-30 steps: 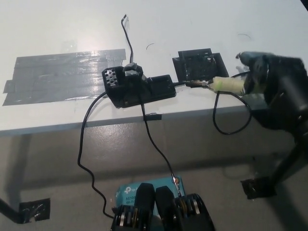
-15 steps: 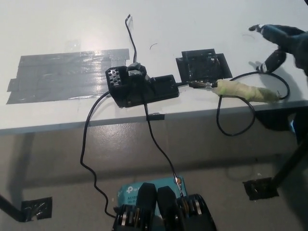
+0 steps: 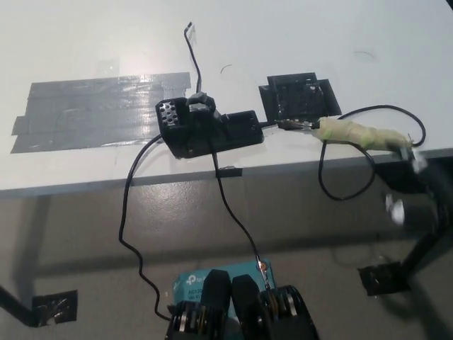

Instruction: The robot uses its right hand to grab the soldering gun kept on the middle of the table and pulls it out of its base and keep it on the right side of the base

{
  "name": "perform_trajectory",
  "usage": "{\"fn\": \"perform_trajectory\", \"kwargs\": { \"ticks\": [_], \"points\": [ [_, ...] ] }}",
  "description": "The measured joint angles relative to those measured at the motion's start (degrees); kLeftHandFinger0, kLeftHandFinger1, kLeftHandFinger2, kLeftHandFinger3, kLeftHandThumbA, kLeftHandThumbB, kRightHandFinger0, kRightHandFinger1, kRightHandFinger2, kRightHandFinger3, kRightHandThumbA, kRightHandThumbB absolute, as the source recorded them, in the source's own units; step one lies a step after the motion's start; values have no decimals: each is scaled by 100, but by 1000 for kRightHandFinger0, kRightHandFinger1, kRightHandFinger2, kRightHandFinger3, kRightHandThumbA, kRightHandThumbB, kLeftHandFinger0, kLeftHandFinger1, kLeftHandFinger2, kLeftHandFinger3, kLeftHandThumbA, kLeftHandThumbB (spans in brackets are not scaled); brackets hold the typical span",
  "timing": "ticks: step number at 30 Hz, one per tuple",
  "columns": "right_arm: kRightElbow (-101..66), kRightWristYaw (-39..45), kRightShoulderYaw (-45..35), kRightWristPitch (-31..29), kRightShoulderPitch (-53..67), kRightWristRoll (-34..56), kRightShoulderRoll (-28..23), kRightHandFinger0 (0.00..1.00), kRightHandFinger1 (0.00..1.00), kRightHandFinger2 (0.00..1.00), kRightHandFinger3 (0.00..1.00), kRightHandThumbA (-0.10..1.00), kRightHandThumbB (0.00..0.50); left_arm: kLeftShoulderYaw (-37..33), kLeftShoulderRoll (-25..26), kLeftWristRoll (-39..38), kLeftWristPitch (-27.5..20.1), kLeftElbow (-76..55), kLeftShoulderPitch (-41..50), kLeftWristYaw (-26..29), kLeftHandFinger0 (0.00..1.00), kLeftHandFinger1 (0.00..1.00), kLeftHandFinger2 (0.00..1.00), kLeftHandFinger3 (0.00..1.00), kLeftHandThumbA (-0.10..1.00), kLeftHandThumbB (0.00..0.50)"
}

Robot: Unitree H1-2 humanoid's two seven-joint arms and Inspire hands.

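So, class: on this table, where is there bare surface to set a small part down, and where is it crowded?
Bare: the table's far strip beyond the grey tape patch, and its far right corner. Crowded: the near edge, with the black base, the black square pad, the soldering gun and its looping cable.

Grey tape patch (image 3: 99, 110), black square pad (image 3: 299, 95) on white table (image 3: 283, 35)

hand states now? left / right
Left hand: not in view.
Right hand: blurred at the table edge on the right, a fingertip at the end of the soldering gun's handle; open or closed cannot be told.
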Motion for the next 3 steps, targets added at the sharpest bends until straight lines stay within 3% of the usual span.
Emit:
{"fn": "perform_trajectory", "kwargs": {
  "ticks": [3],
  "points": [
    [-94, -176, -328, -48, 772, 258, 361, 1000, 1000, 1000, 1000, 527, 80, 8, 1, 0, 0, 6, 3, 0, 333, 372, 479, 725, 766, 308]
  ]
}}
